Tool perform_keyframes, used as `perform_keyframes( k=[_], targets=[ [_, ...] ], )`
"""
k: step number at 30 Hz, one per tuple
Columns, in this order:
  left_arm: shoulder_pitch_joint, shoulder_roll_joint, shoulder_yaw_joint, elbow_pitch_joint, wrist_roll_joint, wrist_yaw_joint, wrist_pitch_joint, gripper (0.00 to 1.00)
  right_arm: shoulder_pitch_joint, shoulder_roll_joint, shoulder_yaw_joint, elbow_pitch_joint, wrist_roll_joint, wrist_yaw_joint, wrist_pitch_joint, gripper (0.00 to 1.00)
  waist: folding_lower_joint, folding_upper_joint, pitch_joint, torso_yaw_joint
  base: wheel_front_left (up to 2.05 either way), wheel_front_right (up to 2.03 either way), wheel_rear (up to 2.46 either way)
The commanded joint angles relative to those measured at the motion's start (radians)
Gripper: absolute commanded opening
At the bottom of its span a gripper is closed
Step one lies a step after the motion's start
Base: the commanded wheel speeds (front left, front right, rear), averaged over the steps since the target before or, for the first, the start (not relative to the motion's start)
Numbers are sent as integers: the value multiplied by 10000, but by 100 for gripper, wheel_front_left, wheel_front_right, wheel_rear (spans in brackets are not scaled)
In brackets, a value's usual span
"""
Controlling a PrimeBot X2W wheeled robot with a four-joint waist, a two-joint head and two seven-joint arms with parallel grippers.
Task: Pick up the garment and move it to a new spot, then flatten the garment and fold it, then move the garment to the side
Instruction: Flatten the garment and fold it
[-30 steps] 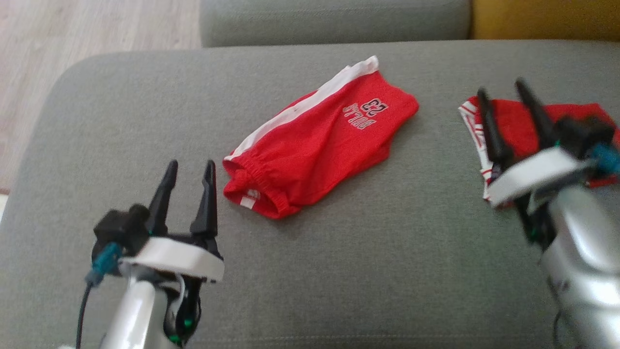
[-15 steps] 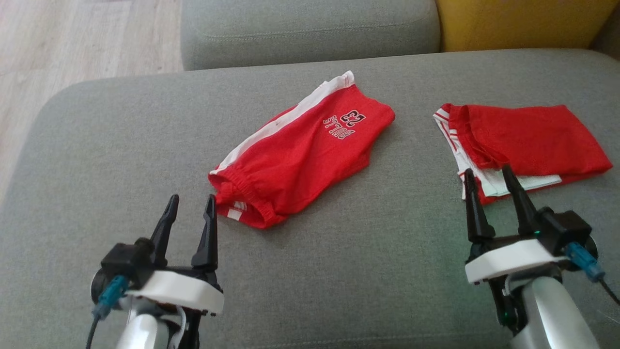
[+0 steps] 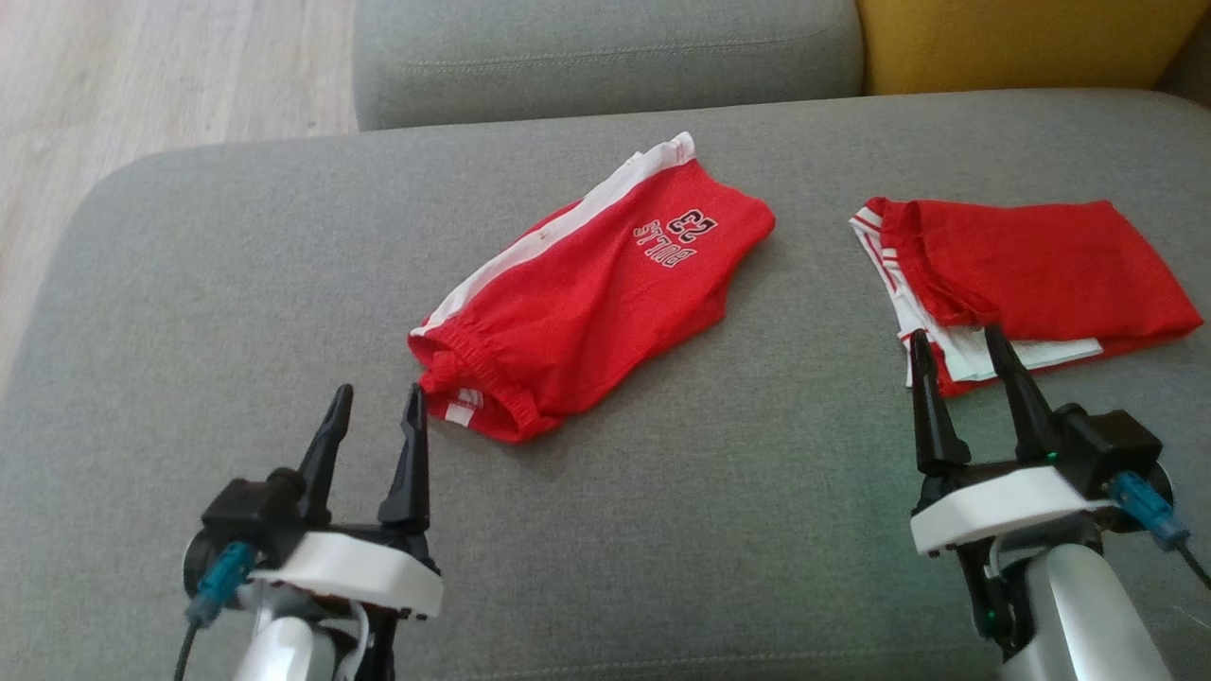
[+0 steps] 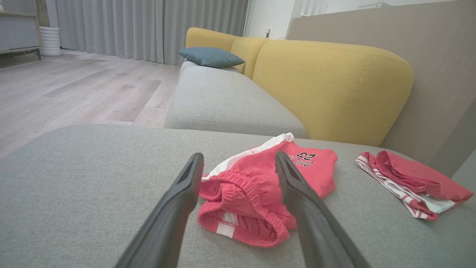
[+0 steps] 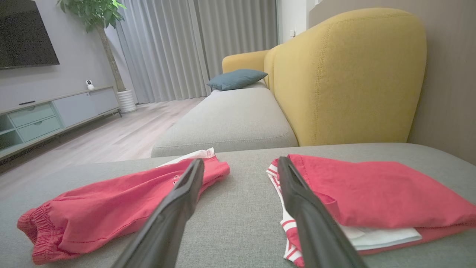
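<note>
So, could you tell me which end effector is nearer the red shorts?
Left: left end effector beside the red shorts' waistband; right end effector by the folded red garment.

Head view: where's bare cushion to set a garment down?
Free: wide strip left of the red shorts, out to the cushion edge; front band between left gripper and right gripper. Narrower gap between shorts and folded garment; right end crowded.

The grey cushion (image 3: 236,312) carries two things, well apart: red shorts (image 3: 587,303) lying crumpled near its middle, and a folded red top (image 3: 1031,265) toward the right.
</note>
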Motion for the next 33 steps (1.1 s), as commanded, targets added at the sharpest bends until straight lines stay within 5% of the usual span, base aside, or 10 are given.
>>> perform_keyframes(
  k=[1,11,20,26,33],
  targets=[
    [-537,-6,158,-353,-41,48,-122,100,-187,15,227,-385,-35,-15,133,100,0,-1,86,85,0,0,0],
    [-986,-6,-248,-300,-157,81,-122,100,-1140,20,785,69,2192,-15,1844,100,0,-1,885,840,0,0,0],
    [-1402,-6,-838,-128,-400,222,-122,100,-2972,21,-135,1955,5138,-15,3535,100,0,-1,1677,1990,0,0,0],
    [-1595,-6,-1191,-90,-477,330,-122,100,-4455,21,-1196,3943,5459,-15,4028,100,0,-1,2046,2692,0,0,0],
    [-1699,-6,-1441,-199,-730,528,-122,100,-5905,22,-2385,6231,4310,-15,4301,100,0,-1,2368,3272,0,0,0]
  ],
)
